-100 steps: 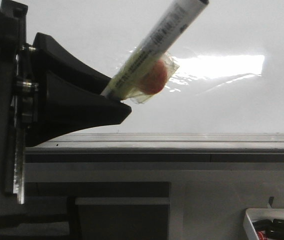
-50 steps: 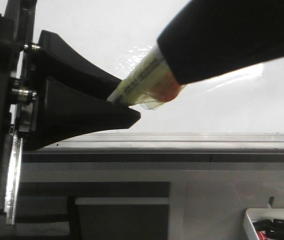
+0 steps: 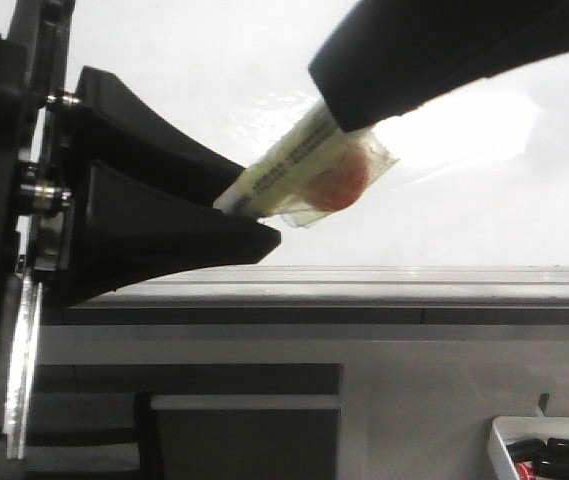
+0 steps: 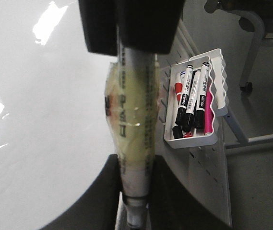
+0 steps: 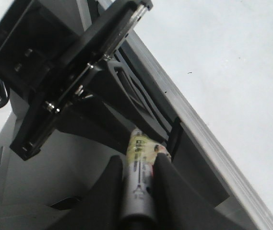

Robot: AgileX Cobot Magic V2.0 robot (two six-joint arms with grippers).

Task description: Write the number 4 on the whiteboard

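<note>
Both grippers were on the same marker (image 3: 294, 170). Left gripper (image 3: 249, 215) had its black fingers (image 3: 164, 215) clamped on the lower end of the barrel; left wrist view showed the barrel running up between them, pinched on both sides. Right gripper (image 5: 138, 189) was closed on the upper end: in the right wrist view its two fingers (image 5: 108, 191) pressed the barrel from either side, and in the front view its dark body (image 3: 444, 50) covered the top of the marker. The marker sat tilted, upper end leaning right in the front view, held over the whiteboard (image 3: 464, 210), not clearly touching it. Barrel was wrapped mid-length in clear crinkled tape (image 4: 131, 110) with a yellowish label underneath and an orange-red lump (image 3: 336, 185) under the wrap. Whiteboard surface was glossy white with strong glare (image 3: 464, 125); grey metal edge rail (image 3: 364, 285) ran along its near side. No marker strokes were visible on the board portions in view. A small white tray (image 4: 208, 139) with black, red and pink markers (image 4: 194, 98) sat beside the board's edge, apart from both grippers.
</note>
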